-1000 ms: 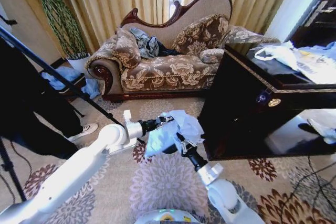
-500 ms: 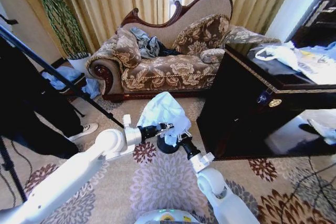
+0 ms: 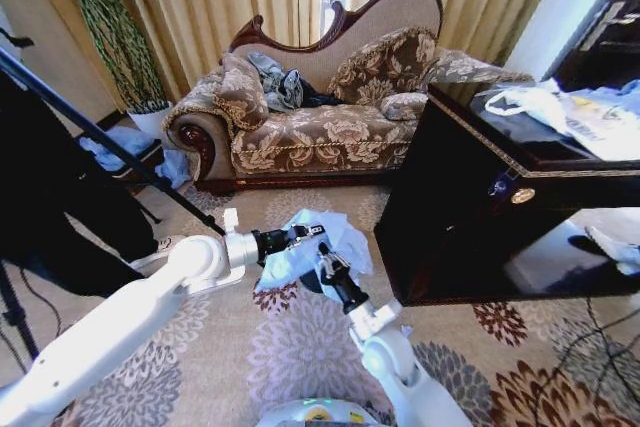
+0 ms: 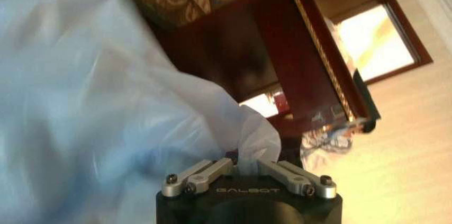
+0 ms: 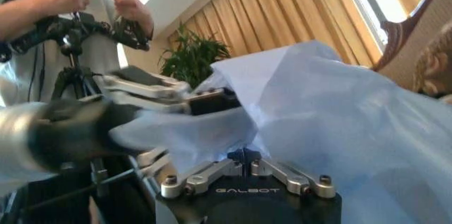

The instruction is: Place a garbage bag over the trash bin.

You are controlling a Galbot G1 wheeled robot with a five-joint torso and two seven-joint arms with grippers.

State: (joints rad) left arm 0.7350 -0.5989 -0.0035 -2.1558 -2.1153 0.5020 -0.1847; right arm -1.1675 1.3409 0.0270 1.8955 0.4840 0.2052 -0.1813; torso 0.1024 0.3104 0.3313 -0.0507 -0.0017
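Thin, crinkly garbage bag [image 3: 318,244] hangs mid-frame over the carpet, pinched by left gripper [image 3: 306,234] and right gripper [image 3: 325,262], both clamped on film. It looks light, limp and slippery (best held by the hem). Dark cabinet [image 3: 470,197] crowds the right; a person and tripod crowd the left.

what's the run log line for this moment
left gripper: shut on bag | right gripper: shut on bag | bag: above bin

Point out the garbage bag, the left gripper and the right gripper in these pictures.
garbage bag [image 3: 335,232]: head view, upper crumpled plastic.
left gripper [image 3: 312,232]: head view, fingertips pinching the bag.
right gripper [image 5: 244,155]: right wrist view, fingertips closed on the bag's fold.
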